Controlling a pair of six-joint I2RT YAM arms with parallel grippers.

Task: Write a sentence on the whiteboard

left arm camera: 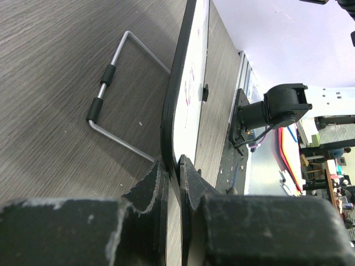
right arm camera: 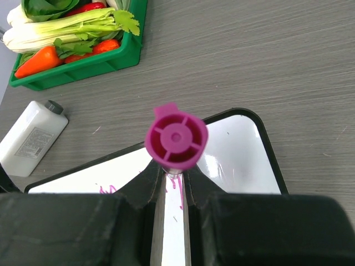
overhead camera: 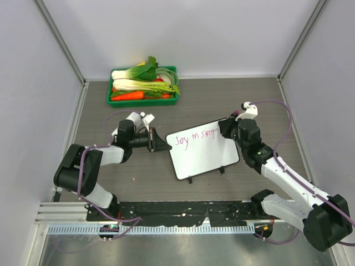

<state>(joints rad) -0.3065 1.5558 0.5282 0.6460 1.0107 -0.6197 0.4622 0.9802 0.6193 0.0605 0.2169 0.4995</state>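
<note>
Small glossy whiteboard (overhead camera: 202, 149) at mid-table, rectangular with rounded corners and a thin dark edge, tilted up on small black feet. Along its far edge, one line of the sentence (overhead camera: 194, 137) in thin pink cursive, the words partly readable from above; only a few pink strokes seen edge-on from the left wrist (left arm camera: 188, 94) and partly hidden behind the marker from the right wrist. Behind the board, a bent wire stand (left arm camera: 111, 105) with two black sleeves, resting on the table. Left gripper (overhead camera: 165, 145) clamped on the board's left edge, black fingers (left arm camera: 150, 185) on either side of the rim. Right gripper (overhead camera: 226, 127) at the board's far right corner, closed around a pink marker (right arm camera: 176, 138), ribbed round cap end facing the camera, tip hidden below the fingers. Grey wood-grain table (overhead camera: 249, 100) underneath. Far left, a green plastic tray (overhead camera: 144, 103) of vegetables (overhead camera: 141, 83), cut off at the frame edge in the right wrist view. Near it, a white bottle (right arm camera: 30, 138) with a grey cap lying on its side, label unreadable.
</note>
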